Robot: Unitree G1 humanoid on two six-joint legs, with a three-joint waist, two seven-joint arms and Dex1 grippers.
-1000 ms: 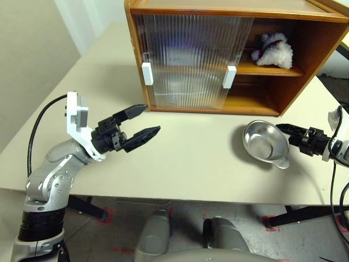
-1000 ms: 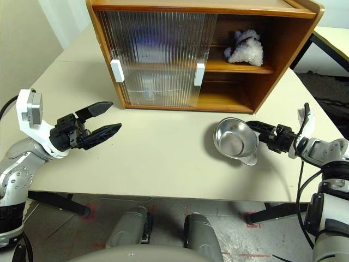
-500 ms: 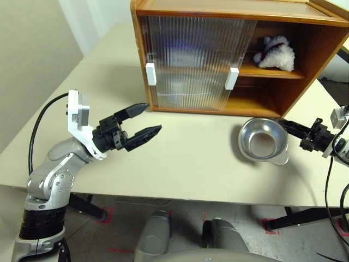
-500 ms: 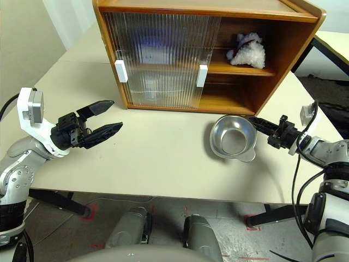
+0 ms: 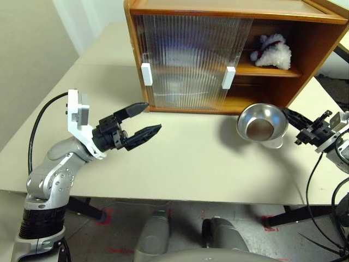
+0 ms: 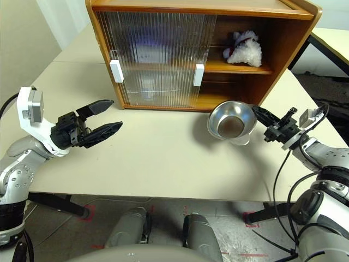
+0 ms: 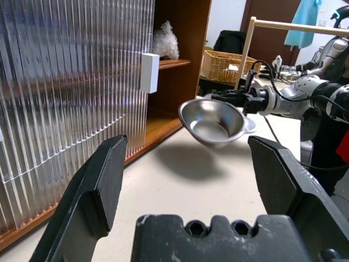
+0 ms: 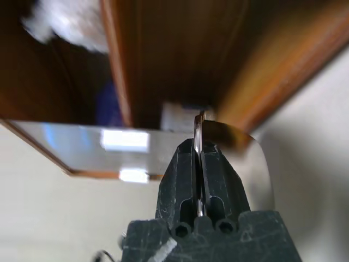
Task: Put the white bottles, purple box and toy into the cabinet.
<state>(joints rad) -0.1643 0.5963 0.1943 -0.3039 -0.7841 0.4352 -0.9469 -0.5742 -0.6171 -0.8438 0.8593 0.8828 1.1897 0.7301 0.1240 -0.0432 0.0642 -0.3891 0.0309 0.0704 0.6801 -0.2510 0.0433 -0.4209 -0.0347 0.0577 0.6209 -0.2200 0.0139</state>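
Steel bowl [image 5: 262,125] pinched at rim by right gripper [image 6: 265,127], lifted near cabinet [image 5: 322,49] front. Left gripper [image 5: 143,121] spread, empty. Toy [image 5: 271,52] sat on cabinet shelf, right end: light, soft, squashable; best grabbed mid-body.

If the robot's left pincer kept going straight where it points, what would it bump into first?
Probably the steel bowl, held up by the right pincer; the left pincer points between it and the cabinet, though depth is unclear.

Ribbed doors [image 5: 188,60] blur cabinet [image 5: 305,65] contents (pale shapes only).
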